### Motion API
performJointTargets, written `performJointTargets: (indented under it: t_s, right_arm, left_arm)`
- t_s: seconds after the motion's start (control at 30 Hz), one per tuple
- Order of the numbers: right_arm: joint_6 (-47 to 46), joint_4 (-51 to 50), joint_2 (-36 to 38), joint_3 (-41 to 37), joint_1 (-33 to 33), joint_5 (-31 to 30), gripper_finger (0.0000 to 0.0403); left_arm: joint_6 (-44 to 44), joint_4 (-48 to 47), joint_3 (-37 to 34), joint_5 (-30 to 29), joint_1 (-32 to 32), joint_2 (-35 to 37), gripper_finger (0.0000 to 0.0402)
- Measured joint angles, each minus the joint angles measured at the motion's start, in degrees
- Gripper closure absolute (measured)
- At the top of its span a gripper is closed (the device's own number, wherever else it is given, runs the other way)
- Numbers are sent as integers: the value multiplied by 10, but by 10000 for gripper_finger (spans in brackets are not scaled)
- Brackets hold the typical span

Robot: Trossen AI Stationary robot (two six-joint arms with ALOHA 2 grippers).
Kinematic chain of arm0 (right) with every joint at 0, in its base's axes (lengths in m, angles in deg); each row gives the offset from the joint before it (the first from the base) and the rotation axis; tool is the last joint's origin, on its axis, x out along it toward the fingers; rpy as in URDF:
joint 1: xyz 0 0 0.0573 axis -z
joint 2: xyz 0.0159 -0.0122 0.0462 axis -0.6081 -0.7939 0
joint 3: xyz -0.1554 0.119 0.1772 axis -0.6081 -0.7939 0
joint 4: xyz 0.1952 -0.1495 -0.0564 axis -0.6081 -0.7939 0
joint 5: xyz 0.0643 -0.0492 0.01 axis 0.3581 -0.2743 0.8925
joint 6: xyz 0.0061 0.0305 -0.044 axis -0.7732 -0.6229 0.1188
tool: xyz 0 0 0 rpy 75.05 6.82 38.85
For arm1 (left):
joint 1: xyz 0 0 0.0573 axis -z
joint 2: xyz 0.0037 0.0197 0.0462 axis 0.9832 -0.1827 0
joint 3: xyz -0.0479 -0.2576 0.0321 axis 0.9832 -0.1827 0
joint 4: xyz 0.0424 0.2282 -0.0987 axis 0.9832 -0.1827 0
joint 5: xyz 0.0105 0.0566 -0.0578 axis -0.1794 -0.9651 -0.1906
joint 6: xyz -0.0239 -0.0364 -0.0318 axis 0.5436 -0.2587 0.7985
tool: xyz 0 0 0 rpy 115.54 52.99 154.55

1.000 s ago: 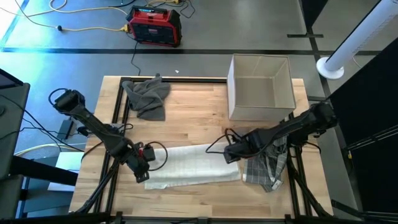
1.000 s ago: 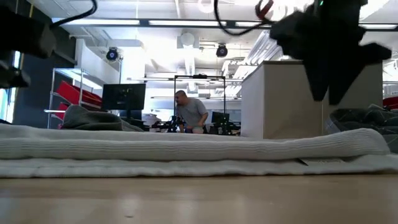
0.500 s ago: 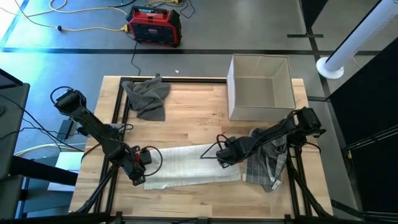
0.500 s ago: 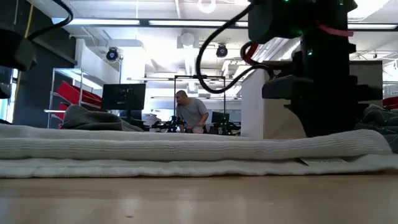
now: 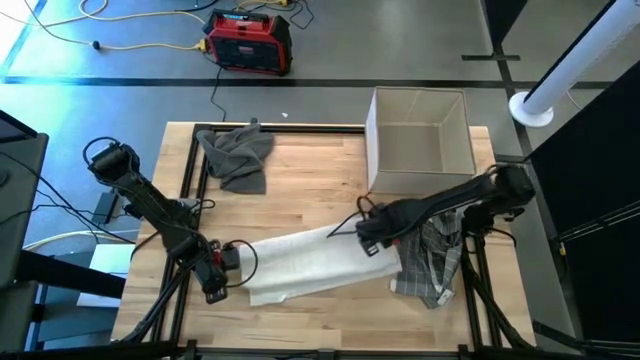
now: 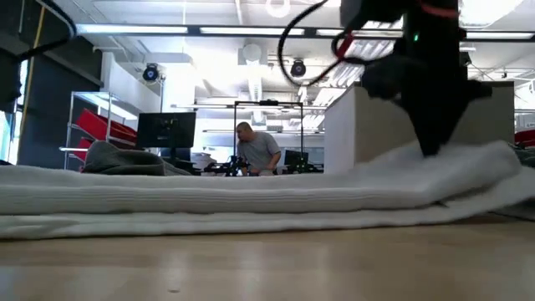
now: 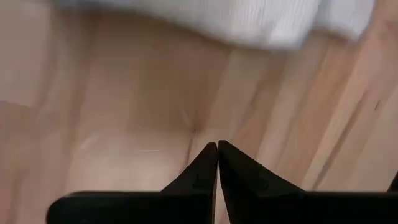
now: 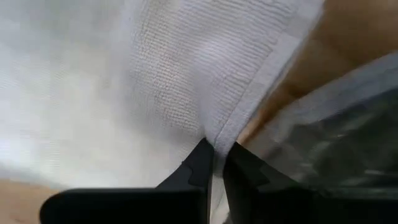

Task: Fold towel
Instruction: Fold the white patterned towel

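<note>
The white towel (image 5: 300,266), folded into a long strip, lies slanted across the table's near half; it also shows in the low view (image 6: 251,201). My right gripper (image 5: 368,240) is shut on its right end and holds that end a little above the wood (image 6: 435,150). My left gripper (image 5: 212,284) is shut and hovers over bare wood just off the towel's left end. In the left wrist view its fingertips (image 7: 217,146) meet, and the towel (image 7: 249,18) lies ahead of them, apart. My right gripper pinches the towel's right end at its hemmed edge (image 8: 219,132) between its two fingers, which come from above and point down. That end (image 6: 468,167) is raised off the table. The rest of the strip lies flat on the wood. How many layers it holds, I cannot tell.
A grey checked cloth (image 5: 430,262) lies bunched right of the towel, close to my right gripper. An open cardboard box (image 5: 420,140) stands at the far right and a crumpled grey cloth (image 5: 238,155) at the far left. A person (image 6: 255,150) stands in the room beyond.
My right gripper has come down on the towel's right end, shut on it, and lifted it toward the far edge. That end is now raised and the strip lies slanted, while its left end has stayed down. My left gripper has backed off slightly toward the table's left.
</note>
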Motion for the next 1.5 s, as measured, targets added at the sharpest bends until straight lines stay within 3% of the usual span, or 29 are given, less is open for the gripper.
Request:
performJointTargets:
  t_s: [0.23, 0.37, 0.63, 1.0, 1.17, 1.5]
  right_arm:
    - [9, 33, 31, 46, 11, 12, 391]
    - [29, 116, 11, 84, 10, 34, 392]
    - [117, 267, -98, 196, 10, 100, 392]
    - [197, 346, -255, 335, 38, 174, 392]
    - [174, 344, -282, 359, 42, 172, 388]
    - [167, 351, -280, 358, 42, 169, 231]
  left_arm:
    - [23, 134, -59, -22, -55, -22, 394]
    - [-28, 174, -62, -63, -106, -32, 394]
    - [-109, 246, -63, -99, -193, -56, 394]
    - [-172, 268, -64, -126, -260, -56, 394]
    - [-173, 272, -64, -125, -261, -56, 394]
    - [-156, 270, -65, -132, -253, -45, 394]
